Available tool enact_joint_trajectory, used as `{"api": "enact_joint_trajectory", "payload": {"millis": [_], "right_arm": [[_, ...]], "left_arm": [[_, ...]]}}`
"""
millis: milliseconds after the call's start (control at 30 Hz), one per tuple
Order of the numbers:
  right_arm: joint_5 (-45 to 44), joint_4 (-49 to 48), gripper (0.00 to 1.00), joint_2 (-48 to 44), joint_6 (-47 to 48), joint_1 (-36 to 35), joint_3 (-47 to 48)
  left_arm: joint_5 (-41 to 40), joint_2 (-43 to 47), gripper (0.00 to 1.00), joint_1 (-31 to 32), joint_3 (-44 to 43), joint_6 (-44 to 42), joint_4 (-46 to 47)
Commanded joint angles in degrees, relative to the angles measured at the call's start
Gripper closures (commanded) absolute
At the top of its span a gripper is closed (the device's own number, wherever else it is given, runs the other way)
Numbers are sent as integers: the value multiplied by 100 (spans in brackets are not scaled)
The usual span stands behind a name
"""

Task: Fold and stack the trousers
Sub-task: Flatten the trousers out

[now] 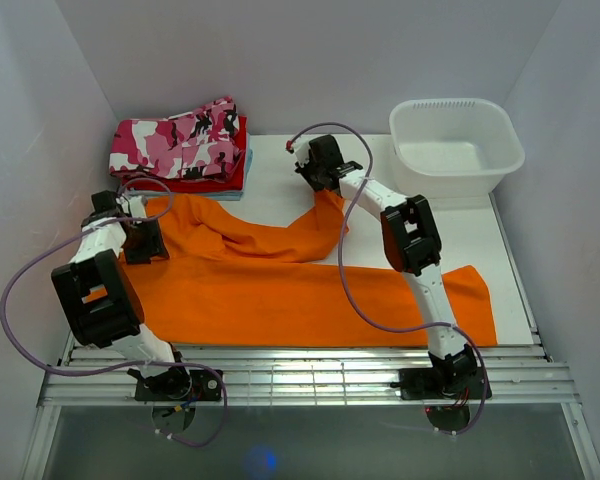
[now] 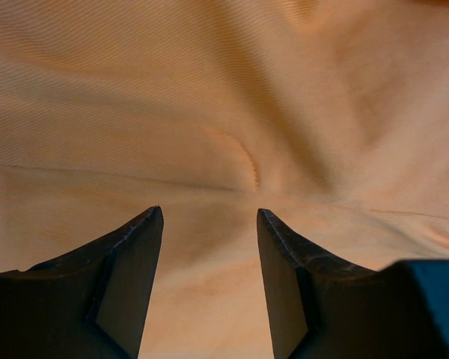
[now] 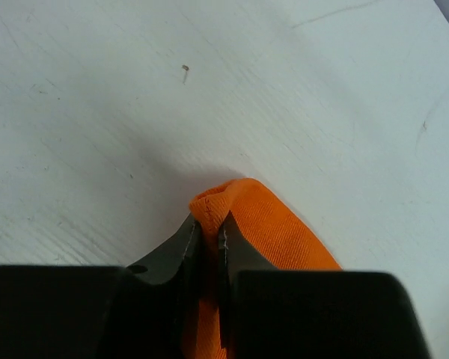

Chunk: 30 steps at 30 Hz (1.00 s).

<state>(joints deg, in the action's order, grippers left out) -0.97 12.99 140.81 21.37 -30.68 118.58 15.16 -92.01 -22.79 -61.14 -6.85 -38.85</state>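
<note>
At the left edge of the table (image 1: 480, 235), the left arm (image 1: 95, 290) bends back on itself from its base and reaches forward. The left gripper (image 1: 140, 243) points down over the left end of the orange trousers (image 1: 280, 300). In the left wrist view its fingers (image 2: 135, 277) stand wide apart above the cloth, a curved seam (image 2: 247, 161) lies just past the tips, and nothing is held between them. Whether the tips touch the fabric cannot be told.

The trousers lie spread across the near half of the table. One leg runs flat to the right, and the upper layer is drawn up into a ridge toward the back centre.

Behind the left gripper, in the back left corner, sits a stack of folded clothes. Pink camouflage trousers (image 1: 180, 140) lie on top of a red garment (image 1: 195, 183), with a pale blue one (image 1: 245, 165) peeking out at the stack's right side.

Right of centre, the right arm (image 1: 410, 235) stretches from its base diagonally across the orange cloth toward the back. The right gripper (image 3: 208, 223) is pinched almost closed on a small folded peak of the orange fabric, which is raised off the white surface.

At the far right back corner stands a white plastic tub (image 1: 450, 104), well apart from the trousers.
</note>
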Motion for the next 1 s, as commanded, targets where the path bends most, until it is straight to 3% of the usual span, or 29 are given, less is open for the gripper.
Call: {"api": "enact_joint_trajectory", "payload": {"millis": [0, 67, 267, 367, 567, 600, 800, 967], "right_arm": [[-316, -359, 92, -702, 43, 53, -124], [-351, -280, 92, -1080, 166, 70, -335], [8, -140, 92, -3408, 9, 649, -2504], [279, 80, 92, -4716, -97, 1264, -3586], [755, 493, 92, -5801, -124, 2934, -5010], [835, 572, 92, -5933, -115, 3371, -5073], [1652, 1239, 92, -6443, -62, 4437, -5100], [1645, 1785, 92, -6987, 184, 4553, -5091]], "left_arm": [[-355, -133, 37, -68, 172, -176, 228], [-461, -370, 39, -173, 208, -194, 299], [-233, -731, 45, -612, 252, -299, 308], [-206, -784, 50, -788, 278, -422, 299], [-180, -977, 60, -982, 305, -527, 264], [-171, -1047, 61, -1000, 305, -536, 247], [-118, -1083, 63, -1052, 217, -580, 194], [-127, -1118, 64, -1079, 182, -598, 194]]}}
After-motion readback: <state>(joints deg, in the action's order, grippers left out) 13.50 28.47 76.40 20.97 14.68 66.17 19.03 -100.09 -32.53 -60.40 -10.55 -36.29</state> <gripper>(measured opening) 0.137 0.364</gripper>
